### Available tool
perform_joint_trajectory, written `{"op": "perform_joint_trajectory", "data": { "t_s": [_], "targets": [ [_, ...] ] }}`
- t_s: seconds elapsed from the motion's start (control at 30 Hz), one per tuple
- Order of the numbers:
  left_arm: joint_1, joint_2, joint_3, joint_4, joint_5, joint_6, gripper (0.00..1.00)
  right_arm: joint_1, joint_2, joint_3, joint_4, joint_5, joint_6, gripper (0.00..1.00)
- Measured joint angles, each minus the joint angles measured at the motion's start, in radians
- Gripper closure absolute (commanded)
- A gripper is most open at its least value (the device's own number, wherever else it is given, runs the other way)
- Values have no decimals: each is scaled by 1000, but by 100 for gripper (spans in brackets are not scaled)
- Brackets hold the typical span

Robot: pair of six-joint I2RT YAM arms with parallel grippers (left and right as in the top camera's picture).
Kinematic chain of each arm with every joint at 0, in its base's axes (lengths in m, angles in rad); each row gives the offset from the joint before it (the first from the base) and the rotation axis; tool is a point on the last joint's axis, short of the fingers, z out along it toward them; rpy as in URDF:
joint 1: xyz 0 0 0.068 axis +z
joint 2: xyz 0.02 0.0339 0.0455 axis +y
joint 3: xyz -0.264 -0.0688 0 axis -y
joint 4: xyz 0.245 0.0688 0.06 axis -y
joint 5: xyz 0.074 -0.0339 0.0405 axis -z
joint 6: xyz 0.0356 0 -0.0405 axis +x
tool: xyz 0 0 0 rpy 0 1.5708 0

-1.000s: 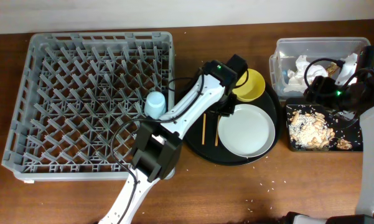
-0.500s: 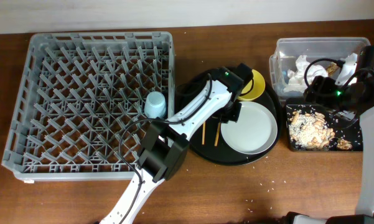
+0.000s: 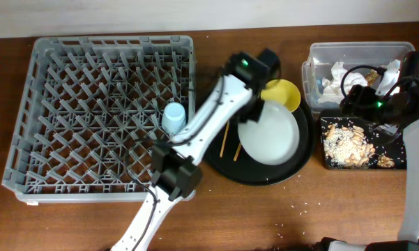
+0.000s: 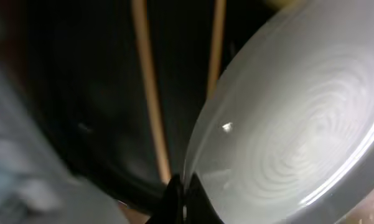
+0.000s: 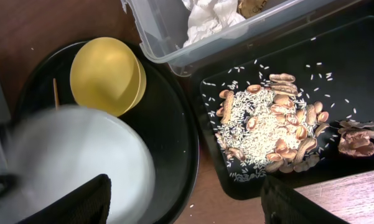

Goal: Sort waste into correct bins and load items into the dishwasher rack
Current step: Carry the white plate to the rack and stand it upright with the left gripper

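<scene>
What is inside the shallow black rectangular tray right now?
Tan-brown food scraps mixed with small white grains lie in the black tray. In the overhead view the right arm covers its upper edge, so that strip is hidden.

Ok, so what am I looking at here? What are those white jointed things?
A robot with two arms at a table. One picture looks down from above; the other two come from a camera on each wrist. The left gripper pinches the rim of a white plate, tilted over a round tray that holds a yellow bowl and chopsticks. The right gripper is open and empty, near a black tray of scraps, beside a clear tub with tissues. A blue cup sits in the grey rack.
</scene>
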Motion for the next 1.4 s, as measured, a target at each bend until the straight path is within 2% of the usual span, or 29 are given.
{"op": "perform_joint_trajectory", "data": {
  "t_s": [0.2,0.27,0.3,0.43,0.63,0.9,1.1,1.23,1.4],
  "targets": [
    [85,-13,190,0,-155,76,100,0,0,0,0,0,-1,18],
    [109,-25,220,1,-269,87,100,0,0,0,0,0,0,18],
    [129,-37,235,10,-379,94,100,0,0,0,0,0,0,18],
    [204,-48,238,126,-615,103,100,0,0,0,1,0,0,18],
    [330,-48,183,226,-803,101,100,0,0,0,1,0,-1,13],
    [381,-48,23,260,-916,32,100,0,0,0,3,0,0,11],
    [420,-49,3,253,-962,-9,100,0,0,0,3,0,-1,9],
    [423,-51,3,190,-971,-38,100,0,0,0,4,0,-1,9],
    [425,-55,1,121,-914,-67,100,0,0,0,4,0,0,9]
  ]
}}
